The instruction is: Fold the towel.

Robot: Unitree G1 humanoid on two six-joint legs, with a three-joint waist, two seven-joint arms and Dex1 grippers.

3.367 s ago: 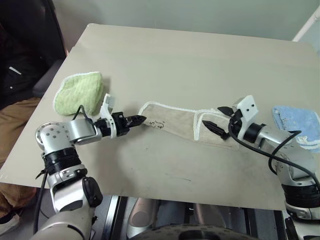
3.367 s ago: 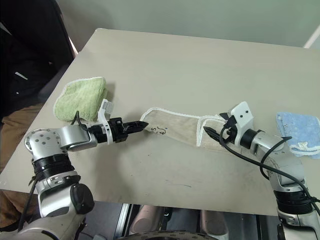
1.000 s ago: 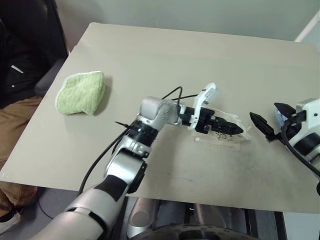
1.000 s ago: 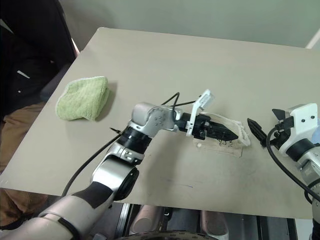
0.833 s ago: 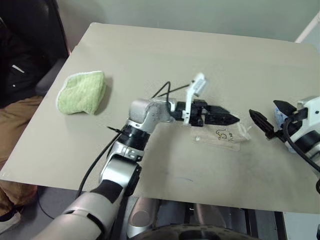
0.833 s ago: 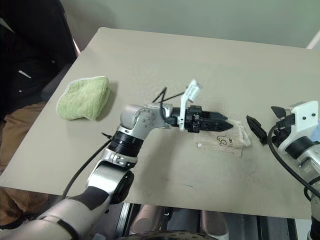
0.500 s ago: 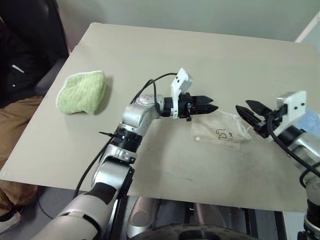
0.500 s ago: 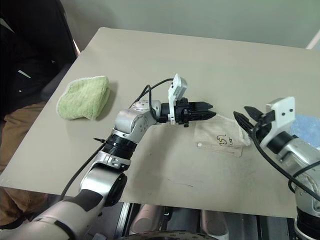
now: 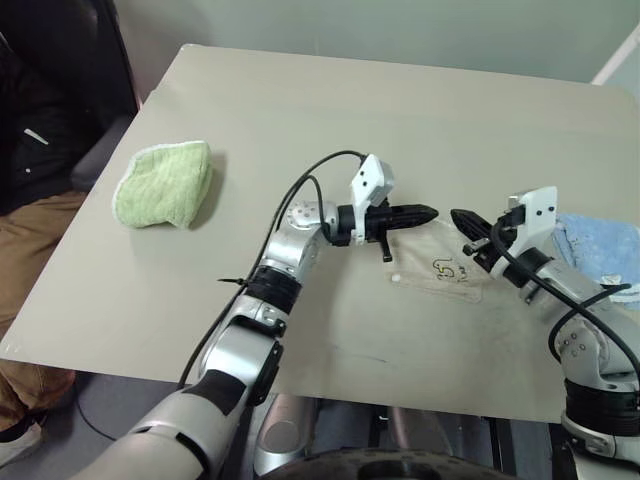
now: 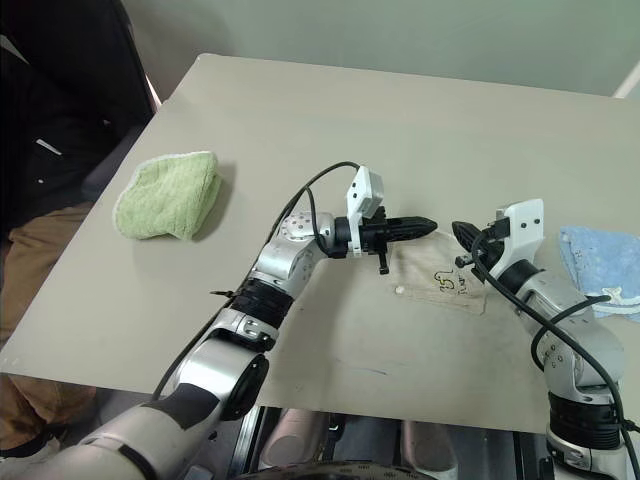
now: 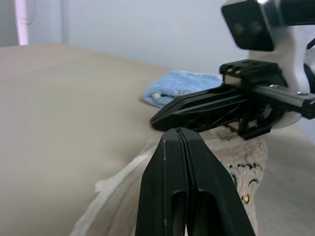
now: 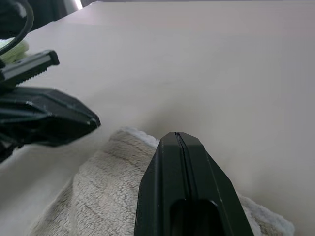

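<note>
On worktop, folded beige terry towel: soft, light, floppy; grab corded edge. L hand & R hand both pressed together, empty.

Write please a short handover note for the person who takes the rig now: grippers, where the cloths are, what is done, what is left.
Left gripper: shut, empty, above the towel's far edge.
Right gripper: shut, empty, tip facing the left one.
Towel: folded into a small packet on the table, in front of the robot.
Green cloth lies far left, blue cloth far right.
Done: towel looks folded.
Left: perhaps one more fold, or withdraw the arms.
</note>
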